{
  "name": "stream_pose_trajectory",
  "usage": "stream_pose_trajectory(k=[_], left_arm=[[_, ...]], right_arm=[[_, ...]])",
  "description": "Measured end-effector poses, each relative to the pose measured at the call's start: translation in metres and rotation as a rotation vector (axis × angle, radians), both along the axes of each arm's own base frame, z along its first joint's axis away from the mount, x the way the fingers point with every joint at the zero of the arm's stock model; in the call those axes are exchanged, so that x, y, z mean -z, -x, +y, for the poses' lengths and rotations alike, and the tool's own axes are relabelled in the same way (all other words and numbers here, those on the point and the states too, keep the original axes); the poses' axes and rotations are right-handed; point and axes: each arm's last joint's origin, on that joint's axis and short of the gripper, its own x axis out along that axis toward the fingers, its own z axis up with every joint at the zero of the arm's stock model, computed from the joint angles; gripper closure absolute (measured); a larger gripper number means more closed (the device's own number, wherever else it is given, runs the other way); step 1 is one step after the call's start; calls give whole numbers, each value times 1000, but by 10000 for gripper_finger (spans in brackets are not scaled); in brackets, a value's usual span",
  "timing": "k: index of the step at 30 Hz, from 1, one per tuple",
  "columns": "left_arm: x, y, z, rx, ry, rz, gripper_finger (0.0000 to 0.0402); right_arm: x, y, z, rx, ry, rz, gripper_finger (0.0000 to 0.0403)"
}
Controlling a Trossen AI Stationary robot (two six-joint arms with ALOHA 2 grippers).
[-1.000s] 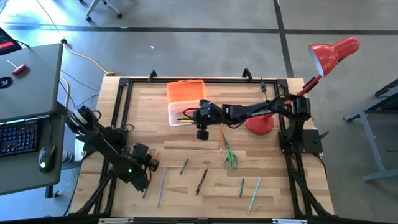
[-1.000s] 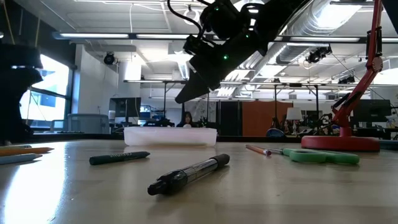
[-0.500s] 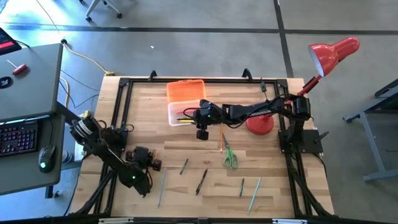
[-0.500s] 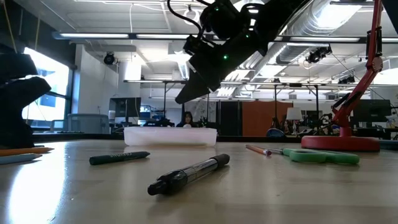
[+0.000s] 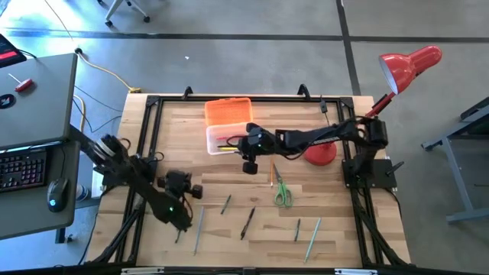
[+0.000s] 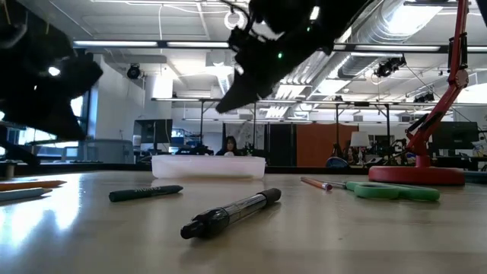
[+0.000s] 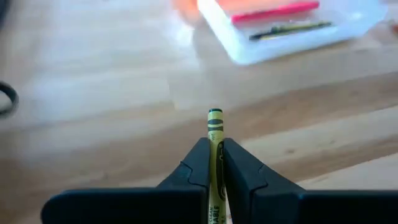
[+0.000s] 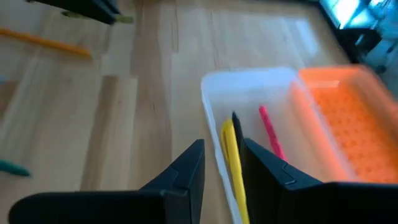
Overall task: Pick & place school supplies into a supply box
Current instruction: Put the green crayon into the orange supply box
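My left gripper (image 5: 194, 189) (image 7: 214, 148) hovers over the table's near-left part, shut on a yellow-green crayon (image 7: 214, 124). The supply box (image 5: 226, 142) (image 7: 292, 31) is a clear tray with its orange lid (image 5: 228, 111) lying open behind it. A yellow pencil (image 8: 231, 149), a black pen and a pink marker (image 8: 270, 140) lie inside. My right gripper (image 5: 238, 143) (image 8: 222, 155) hangs open above the tray's near-right part (image 6: 228, 103). Green scissors (image 5: 283, 192) and an orange pencil (image 5: 271, 172) lie flat on the table. My left gripper pinches the crayon between its two fingers, which lie along it. The crayon's flat end (image 7: 214, 113) sticks out forward past the fingertips. It is lifted clear of the table.
Several pens and pencils lie along the near half of the table (image 5: 247, 221) (image 5: 199, 229) (image 5: 312, 238); a black pen (image 6: 232, 213) and a dark marker (image 6: 144, 193) lie nearest the low camera. The red lamp's base (image 5: 319, 153) stands right of the tray.
My left gripper has risen and moved toward the table's right, nearer the tray. My right gripper has lifted slightly above the tray.
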Motion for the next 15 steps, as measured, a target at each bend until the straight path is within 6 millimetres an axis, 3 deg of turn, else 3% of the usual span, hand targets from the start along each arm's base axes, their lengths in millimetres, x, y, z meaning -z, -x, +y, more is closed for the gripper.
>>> stream_pose_trajectory(k=[8,15], left_arm=[[-39,-34,50,72,-88,3,344],[-59,-88,111,250,-77,74,344]], right_arm=[[-39,33,52,-24,28,66,320],[-44,53,95,-5,56,127,320]])
